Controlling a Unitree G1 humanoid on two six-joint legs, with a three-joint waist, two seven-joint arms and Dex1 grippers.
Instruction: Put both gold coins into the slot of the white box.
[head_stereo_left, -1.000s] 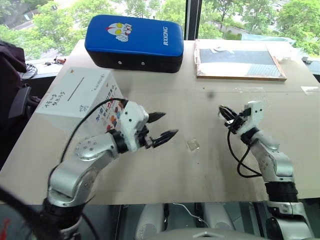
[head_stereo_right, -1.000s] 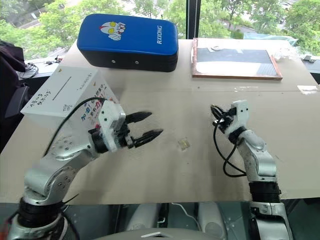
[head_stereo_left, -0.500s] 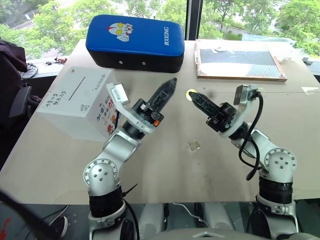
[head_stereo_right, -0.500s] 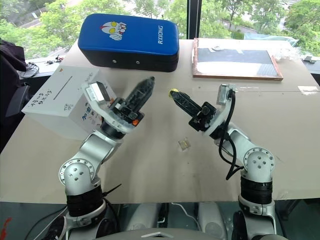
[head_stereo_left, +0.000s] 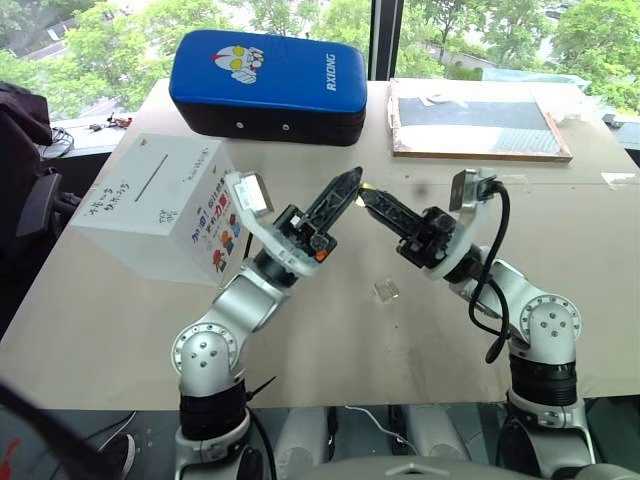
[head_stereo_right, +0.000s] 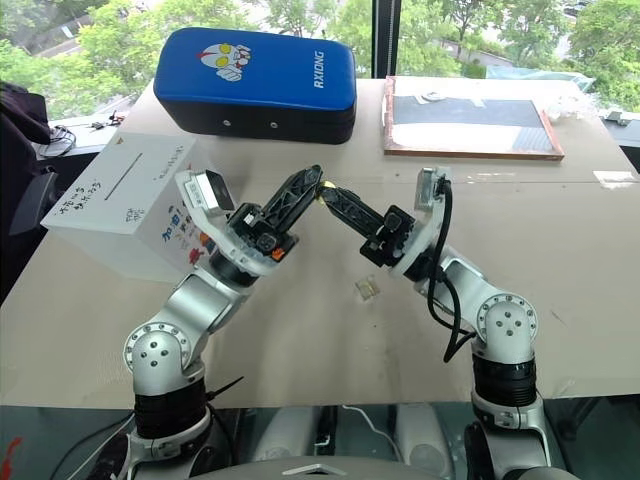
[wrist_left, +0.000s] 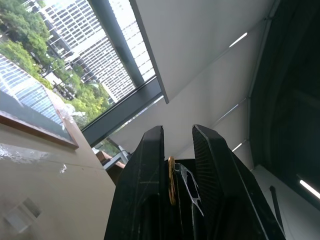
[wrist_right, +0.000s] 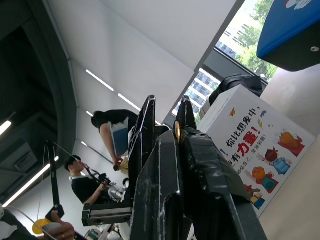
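Left eye view: the left gripper (head_stereo_left: 352, 184) and right gripper (head_stereo_left: 368, 196) meet tip to tip at frame centre, a small clear block (head_stereo_left: 386, 291) lying just below and the white box (head_stereo_left: 160, 205) with its slot (head_stereo_left: 151, 177) at left. Left wrist view: a gold coin (wrist_left: 171, 180) stands edge-on at lower centre, between the left fingers (wrist_left: 150, 175), which close around the right gripper's tips. Right wrist view: the right gripper's fingers (wrist_right: 186, 116), pressed together, pinch that coin at centre.

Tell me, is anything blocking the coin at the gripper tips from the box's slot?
Nothing visible does. The right gripper holds the coin in the air beside the box; the slot on top is uncovered, nothing lying on it.
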